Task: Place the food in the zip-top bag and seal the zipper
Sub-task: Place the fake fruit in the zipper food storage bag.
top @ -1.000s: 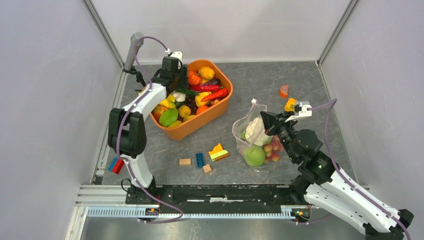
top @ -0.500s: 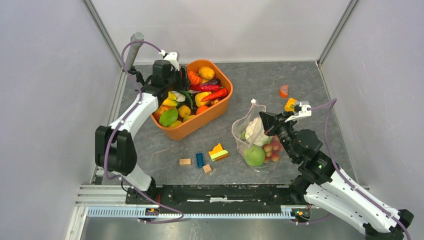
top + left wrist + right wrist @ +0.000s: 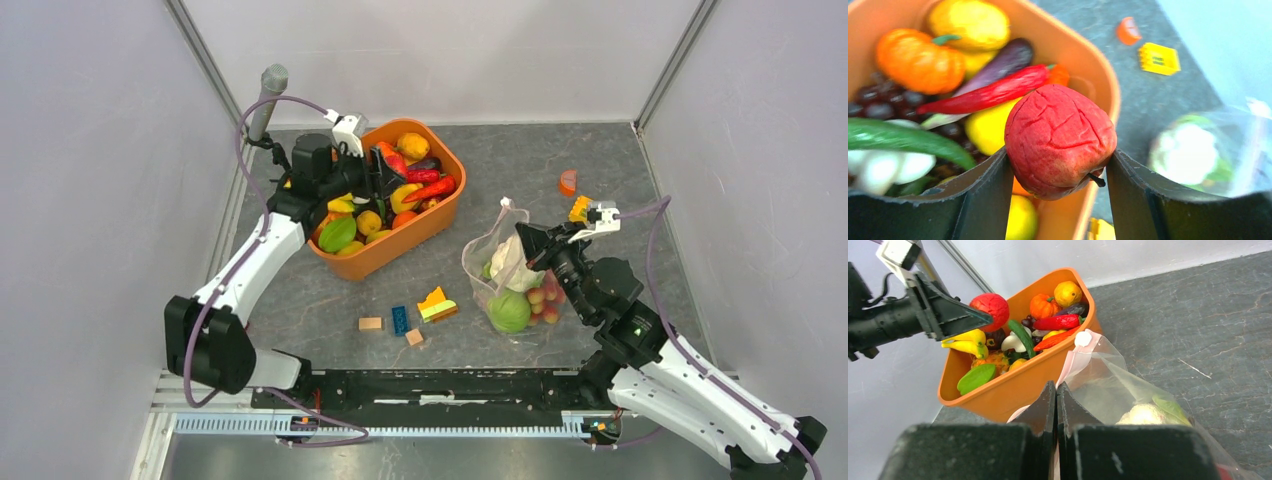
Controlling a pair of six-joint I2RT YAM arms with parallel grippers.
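Note:
My left gripper (image 3: 385,172) is shut on a wrinkled red toy fruit (image 3: 1060,140) with a short stem. It holds the fruit above the orange tub (image 3: 385,255), which is full of toy food (image 3: 400,195). My right gripper (image 3: 527,240) is shut on the pink zipper edge (image 3: 1068,365) of the clear zip-top bag (image 3: 500,280) and holds the mouth up. The white slider tab (image 3: 1082,338) sits at the top of the strip. Inside the bag lie a white cauliflower (image 3: 512,258), a green cabbage (image 3: 508,312) and small red fruits (image 3: 543,298).
Small building blocks (image 3: 399,319) lie on the grey table in front of the tub. A yellow block (image 3: 580,208) and an orange half-disc (image 3: 567,181) lie behind the bag. Grey walls close in both sides and the back.
My left arm has swung its elbow out to the left, and its gripper has risen from the tub's left side with the red fruit and now points right. My right arm has not moved.

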